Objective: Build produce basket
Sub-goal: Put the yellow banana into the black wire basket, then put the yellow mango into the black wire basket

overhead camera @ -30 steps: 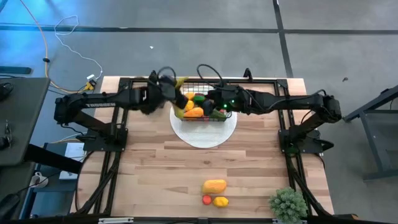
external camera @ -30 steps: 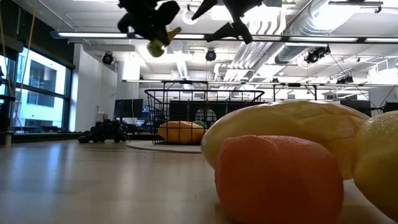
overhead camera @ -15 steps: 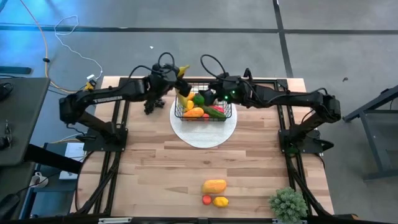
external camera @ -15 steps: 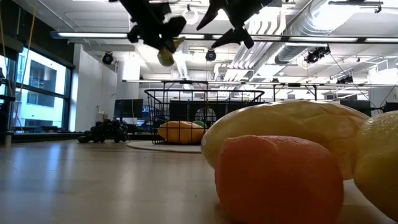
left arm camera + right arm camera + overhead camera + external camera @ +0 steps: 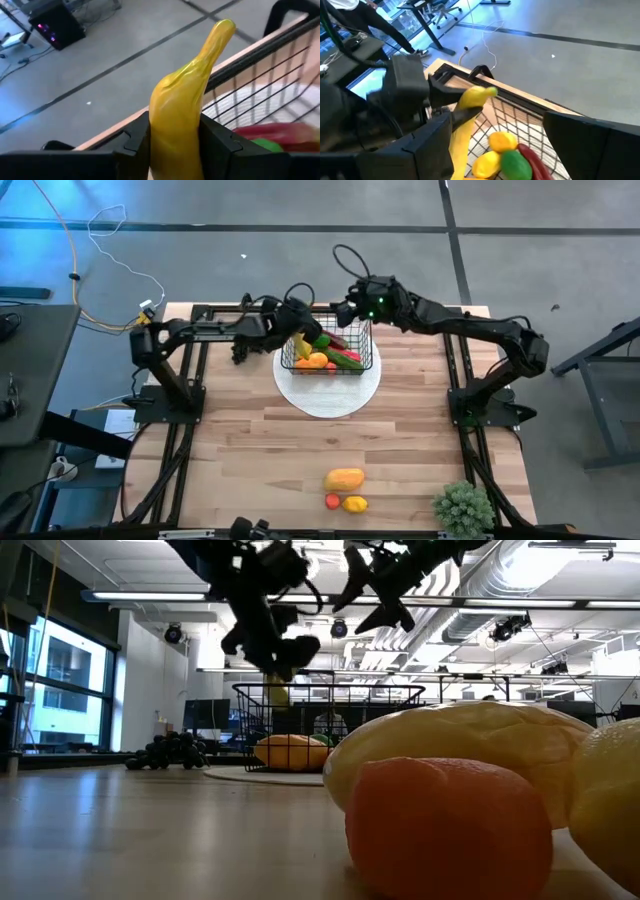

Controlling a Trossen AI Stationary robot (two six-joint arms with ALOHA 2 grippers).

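Observation:
The black wire basket [image 5: 330,352] stands on a white round disc [image 5: 328,392] and holds orange, yellow, green and red produce [image 5: 335,358]. My left gripper [image 5: 296,332] hangs over the basket's left end, shut on a yellow banana [image 5: 190,95]. In the low view the banana [image 5: 277,690] reaches down to about the basket's rim. My right gripper [image 5: 346,314] hovers open above the basket's far edge with nothing between its fingers. Dark grapes [image 5: 170,750] lie on the table left of the disc. My left gripper pinches the banana's thick middle part [image 5: 175,140] between its two fingers, one on each side. The fingers slant down from the table's left, and the banana runs on past them to its tip [image 5: 223,26]. It is lifted clear of the table, over the basket's left end.
Near the table's front edge lie a yellow-orange fruit [image 5: 344,479], a small red one [image 5: 332,500] and a yellow one [image 5: 354,503]. A spiky green potted plant [image 5: 463,508] stands at the near right corner. Bare wood lies between the disc and these.
My left gripper has carried the banana toward the table's right and down, from left of the basket to over its left end. My right gripper has drawn back from above the basket toward the table's far edge, staying open.

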